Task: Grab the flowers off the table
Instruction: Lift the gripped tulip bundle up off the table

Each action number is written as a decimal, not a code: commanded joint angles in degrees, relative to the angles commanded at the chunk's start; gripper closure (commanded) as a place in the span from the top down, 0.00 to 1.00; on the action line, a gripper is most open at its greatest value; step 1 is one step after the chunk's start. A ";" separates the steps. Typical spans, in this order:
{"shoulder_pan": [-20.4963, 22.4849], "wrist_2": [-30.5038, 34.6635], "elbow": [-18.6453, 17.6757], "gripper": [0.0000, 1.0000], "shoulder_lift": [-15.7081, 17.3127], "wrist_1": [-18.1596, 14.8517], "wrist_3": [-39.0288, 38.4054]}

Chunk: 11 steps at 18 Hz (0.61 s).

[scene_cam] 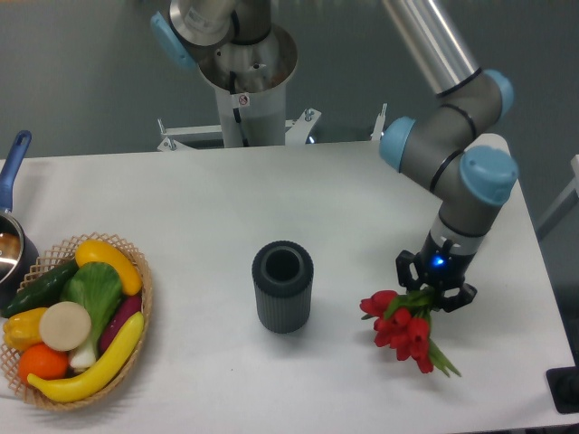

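The flowers [401, 328], a small bunch of red tulips with green leaves, hang just under my gripper [434, 291] at the right of the white table [271, 208]. The gripper points down and is shut on the stems, which it hides. The red heads point down and to the left, and a green leaf tip sticks out to the lower right. Whether the bunch still touches the tabletop I cannot tell.
A dark grey ribbed vase [282, 286] stands upright left of the flowers. A wicker basket [136, 289] of toy fruit and vegetables sits at the left edge, with a blue-handled pot [11, 181] behind it. The table's right edge lies close to the gripper.
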 joint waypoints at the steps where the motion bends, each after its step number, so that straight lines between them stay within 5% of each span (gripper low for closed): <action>1: 0.44 -1.85 0.00 0.35 0.88 0.00 0.00; 11: 5.80 -24.61 0.18 0.35 7.91 0.00 -4.12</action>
